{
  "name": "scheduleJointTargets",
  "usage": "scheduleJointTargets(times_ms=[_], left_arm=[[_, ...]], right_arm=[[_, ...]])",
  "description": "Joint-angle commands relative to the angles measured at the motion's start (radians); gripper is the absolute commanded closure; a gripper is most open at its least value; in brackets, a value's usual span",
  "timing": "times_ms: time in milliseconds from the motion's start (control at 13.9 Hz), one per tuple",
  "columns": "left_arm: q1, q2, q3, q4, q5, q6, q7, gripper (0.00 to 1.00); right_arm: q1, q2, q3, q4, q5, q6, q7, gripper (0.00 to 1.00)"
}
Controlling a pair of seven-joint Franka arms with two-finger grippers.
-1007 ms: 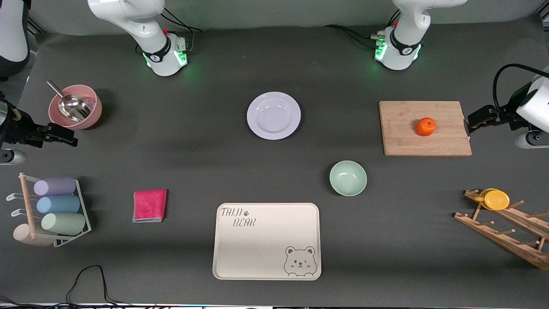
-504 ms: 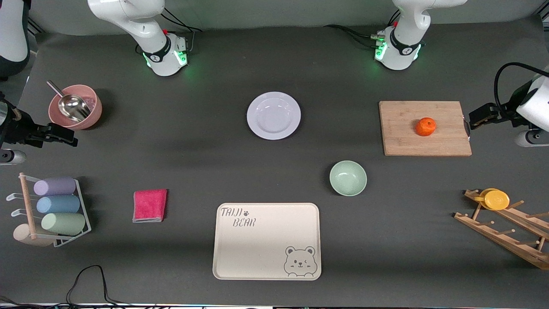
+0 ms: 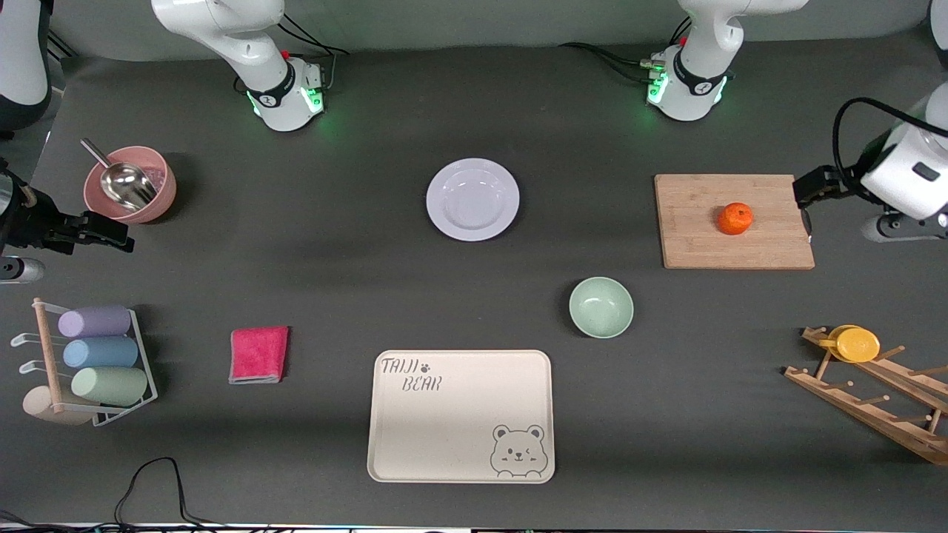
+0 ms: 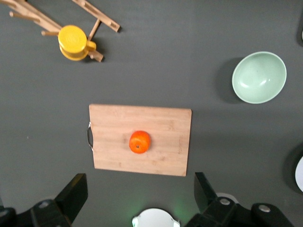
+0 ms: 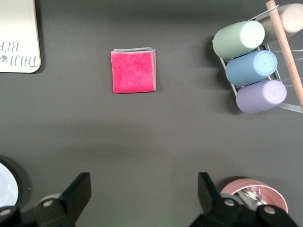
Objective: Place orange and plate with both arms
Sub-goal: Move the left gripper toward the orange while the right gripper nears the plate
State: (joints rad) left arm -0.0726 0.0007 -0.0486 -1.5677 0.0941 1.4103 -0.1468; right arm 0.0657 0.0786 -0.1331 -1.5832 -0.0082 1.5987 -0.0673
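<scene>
You have the table (image 3: 355, 252) spread with things, and the biggest of them is the cream bear tray (image 3: 461, 416), lying at the middle of the table's edge nearest the front camera. Next in size is the wooden cutting board (image 3: 733, 220), toward the left arm's end of the table. The wire rack (image 3: 89, 366) with its 4 pastel cups sits by the corner at the right arm's end, near the front edge, and the wooden peg rack (image 3: 874, 400) sits by the corner at the left arm's end.

The plate (image 3: 472, 199) lies bare and flat at the table's middle, farther from the front camera than the tray. The pink bowl (image 3: 130, 183) with a metal scoop stands at the right arm's end. The green bowl (image 3: 601, 307) rests between the plate and the tray, toward the board. The pink cloth (image 3: 258, 354) lies beside the tray, toward the wire rack. The yellow cup (image 3: 855, 343) hangs on the peg rack.

The orange (image 3: 735, 218) sits on the board, near its middle.

Your left gripper (image 4: 139, 201) hangs over the board's edge, by its handle end, fingers spread wide and holding nothing. Your right gripper (image 5: 144, 196) hangs over bare table beside the pink bowl, jaws also wide apart and empty.
</scene>
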Motion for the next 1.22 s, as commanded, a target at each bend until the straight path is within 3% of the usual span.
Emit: scheduleJointTargets(times_ms=[0,216,432,719,935,1151], left_arm=[[-0.024,-0.252,0.004,-0.248,0.010,0.021,-0.036,0.00],[-0.019,-0.389,0.058,-0.344,0.006,0.003,0.028,0.00],[-0.019,-0.386,0.144,-0.344,0.004,0.006,0.130,0.00],[-0.016,-0.429,0.148,-0.454,0.003,0.042,0.128,0.00],[-0.015,-0.427,0.148,-0.546,0.003,0.133,0.128,0.00],[-0.013,-0.435,0.151,-0.684,0.004,0.266,0.128,0.00]], right_arm=[[0.028,-0.109,0.009,-0.093,-0.010,-0.010,0.043,0.00],[0.110,-0.248,0.009,-0.230,-0.009,0.004,0.164,0.00],[0.192,-0.387,0.009,-0.381,-0.010,0.049,0.274,0.00],[0.308,-0.502,0.012,-0.510,-0.010,0.075,0.384,0.00],[0.399,-0.520,0.013,-0.538,-0.010,0.070,0.469,0.00],[0.401,-0.519,0.017,-0.552,-0.007,0.067,0.449,0.00]])
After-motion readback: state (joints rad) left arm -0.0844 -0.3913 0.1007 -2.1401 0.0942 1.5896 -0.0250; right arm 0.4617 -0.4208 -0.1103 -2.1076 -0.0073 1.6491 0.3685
